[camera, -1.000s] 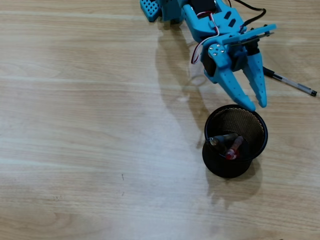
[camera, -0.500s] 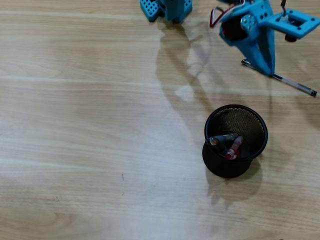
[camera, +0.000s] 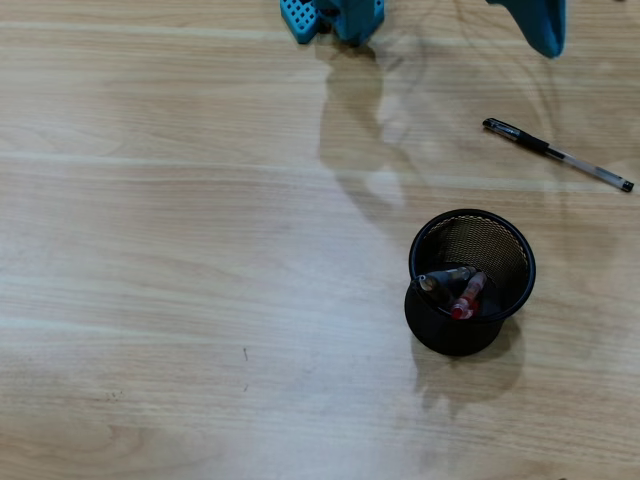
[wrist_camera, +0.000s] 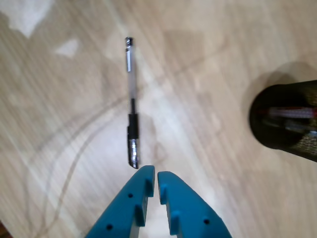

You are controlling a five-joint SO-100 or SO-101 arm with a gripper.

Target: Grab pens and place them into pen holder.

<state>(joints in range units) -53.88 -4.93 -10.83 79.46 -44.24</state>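
Pen holder point(camera: 470, 345), black wire mesh, upright on pale wood-grain table point(camera: 180, 280) right of centre in overhead view; same cup at right edge of wrist view point(wrist_camera: 285, 121), partly cut off. Inside it, pens leaning together against near wall: dark grey-tipped one point(camera: 443, 279), red one point(camera: 467, 296) just beside it; any further pen there hard to tell from above. Blue arm base point(camera: 335, 14) at top edge of overhead view. Blue gripper point(wrist_camera: 156, 174) entering wrist view from below, both fingers nearly together with only a thin slit between tips, holding nothing; in overhead view only one blue finger point(camera: 540, 22) visible at top right, clear of table items. Black-capped clear pen point(camera: 556, 155) lying flat on table, well apart from cup, up and to right of it in overhead view, slanted with dark cap end at upper left. In wrist view same pen point(wrist_camera: 131, 99) running almost straight away from fingertips, near end just beyond them, not touching.
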